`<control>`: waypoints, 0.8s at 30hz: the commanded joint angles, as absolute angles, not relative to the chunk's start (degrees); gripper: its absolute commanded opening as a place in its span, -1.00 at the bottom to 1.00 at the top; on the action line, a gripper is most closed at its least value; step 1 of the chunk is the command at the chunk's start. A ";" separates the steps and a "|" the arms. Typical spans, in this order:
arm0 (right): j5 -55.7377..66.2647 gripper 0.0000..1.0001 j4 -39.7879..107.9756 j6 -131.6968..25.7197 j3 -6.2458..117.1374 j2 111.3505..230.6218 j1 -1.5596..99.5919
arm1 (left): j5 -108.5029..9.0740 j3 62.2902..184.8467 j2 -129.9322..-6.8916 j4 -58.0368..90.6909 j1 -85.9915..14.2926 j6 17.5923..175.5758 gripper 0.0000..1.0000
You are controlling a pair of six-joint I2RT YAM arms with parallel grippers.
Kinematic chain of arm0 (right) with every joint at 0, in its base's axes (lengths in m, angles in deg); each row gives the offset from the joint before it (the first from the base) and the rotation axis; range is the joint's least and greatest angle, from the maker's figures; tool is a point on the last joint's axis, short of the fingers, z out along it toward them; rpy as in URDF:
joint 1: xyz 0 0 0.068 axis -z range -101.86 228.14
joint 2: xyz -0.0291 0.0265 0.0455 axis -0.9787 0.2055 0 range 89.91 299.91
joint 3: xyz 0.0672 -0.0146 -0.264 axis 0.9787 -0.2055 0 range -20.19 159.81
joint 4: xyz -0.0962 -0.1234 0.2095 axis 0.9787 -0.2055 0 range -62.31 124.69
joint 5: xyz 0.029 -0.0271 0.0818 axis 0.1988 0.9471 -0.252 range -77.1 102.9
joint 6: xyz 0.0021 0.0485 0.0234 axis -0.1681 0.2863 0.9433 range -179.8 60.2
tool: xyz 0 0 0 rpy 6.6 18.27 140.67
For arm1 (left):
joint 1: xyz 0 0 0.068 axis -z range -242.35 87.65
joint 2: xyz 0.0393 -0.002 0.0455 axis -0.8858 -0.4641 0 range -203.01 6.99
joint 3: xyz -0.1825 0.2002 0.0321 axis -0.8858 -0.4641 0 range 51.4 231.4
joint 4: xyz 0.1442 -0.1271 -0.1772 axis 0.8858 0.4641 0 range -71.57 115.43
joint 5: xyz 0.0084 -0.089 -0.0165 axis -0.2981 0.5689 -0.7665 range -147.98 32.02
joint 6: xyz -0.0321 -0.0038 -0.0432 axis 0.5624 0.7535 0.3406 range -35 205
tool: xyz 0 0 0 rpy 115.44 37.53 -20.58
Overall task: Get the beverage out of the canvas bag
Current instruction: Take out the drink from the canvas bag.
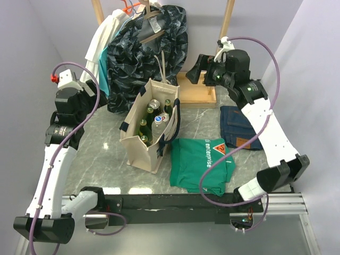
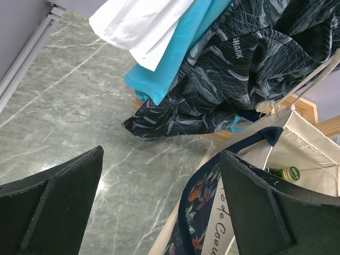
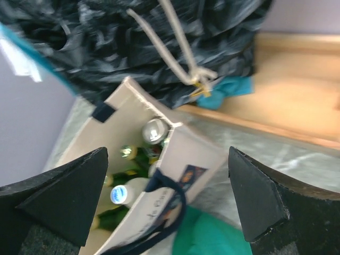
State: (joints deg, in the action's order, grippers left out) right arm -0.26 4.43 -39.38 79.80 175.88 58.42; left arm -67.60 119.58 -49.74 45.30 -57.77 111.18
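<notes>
Several bottles [image 1: 159, 121] and one can [image 1: 154, 104] stand inside the canvas bag [image 1: 139, 146], which sits upright mid-tabletop [image 1: 103, 154], just left of a folded green shirt [image 1: 202, 162]. The left pincer [image 2: 162, 159] is raised off the bag's left side, jaws wide apart, empty. The right pincer [image 3: 169, 154] is raised behind the bag, jaws wide apart, empty. Neither touches the bag.
</notes>
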 commanded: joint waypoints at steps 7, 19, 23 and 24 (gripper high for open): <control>11.23 1.00 -4.15 -49.51 88.26 176.21 50.83 | -62.55 120.13 -48.12 44.62 -57.69 110.93 0.93; 14.40 0.83 -8.37 -52.94 89.06 177.88 40.44 | -46.64 109.86 -41.88 44.01 -57.60 113.30 0.93; 13.08 0.82 -8.38 -53.56 87.57 177.62 37.37 | -44.53 106.08 -38.63 42.78 -57.52 114.45 0.93; 13.08 0.82 -8.55 -53.74 87.57 177.88 36.06 | -44.09 105.28 -38.10 42.43 -57.43 114.62 0.93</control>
State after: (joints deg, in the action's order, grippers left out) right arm 13.31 -8.25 -51.99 88.28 178.24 39.01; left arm -48.78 107.91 -41.10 45.43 -57.75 112.99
